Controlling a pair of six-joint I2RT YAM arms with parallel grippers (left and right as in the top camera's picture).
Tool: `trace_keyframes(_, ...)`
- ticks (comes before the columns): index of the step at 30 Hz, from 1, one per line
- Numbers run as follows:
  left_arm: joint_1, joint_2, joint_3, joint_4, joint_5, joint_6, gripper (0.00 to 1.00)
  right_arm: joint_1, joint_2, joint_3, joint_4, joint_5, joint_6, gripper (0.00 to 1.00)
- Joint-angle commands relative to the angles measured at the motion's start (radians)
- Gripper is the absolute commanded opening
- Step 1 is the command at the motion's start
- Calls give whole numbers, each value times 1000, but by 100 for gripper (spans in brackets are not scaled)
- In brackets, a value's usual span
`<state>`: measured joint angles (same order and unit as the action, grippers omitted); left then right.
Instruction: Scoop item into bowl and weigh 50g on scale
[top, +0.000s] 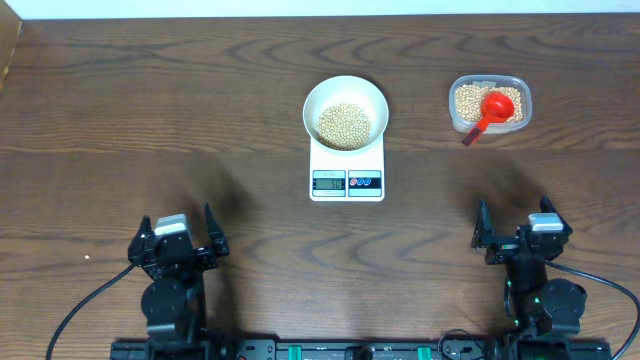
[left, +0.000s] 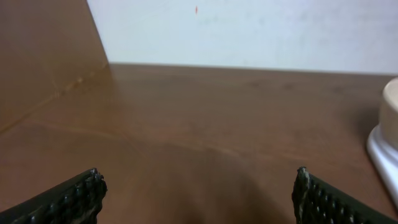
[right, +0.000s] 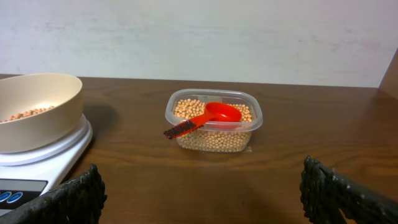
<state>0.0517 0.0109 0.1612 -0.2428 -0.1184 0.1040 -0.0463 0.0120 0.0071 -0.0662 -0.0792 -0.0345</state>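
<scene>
Tan beans (top: 344, 124) are heaped in the white bowl (top: 345, 88), which is set on the scale (top: 347, 163); scooping is judged mostly done, though the display (top: 329, 181) cannot be read. The red scoop (top: 494, 108) is laid in the tub (top: 456, 95). The left claw (top: 178, 228) and right claw (top: 513, 222) are held apart, empty.

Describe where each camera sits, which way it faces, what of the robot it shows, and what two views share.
Overhead: above the table, facing down on bowl, scale, tub and scoop; left fingers and right fingers show.
Left wrist: low over the table, facing the far wall; own fingers, scale's edge at right.
Right wrist: low over the table, facing the tub; own fingers.
Shared: overhead and right wrist both show bowl, scale, tub, scoop.
</scene>
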Motion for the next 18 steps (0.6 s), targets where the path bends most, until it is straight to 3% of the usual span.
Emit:
trace_keyframes(1,5,-9,-44,10,-32,-12,98,6,-7,-2,-3,-10,-11,99)
trace_keyframes(13,5,-9,-106,60,11,-13,98,6,-7,-2,-4,-10,-11,99)
trace_keyframes(18,5,-10,-143,149,34,-9,98,6,-7,-2,-4,-10,-11,99)
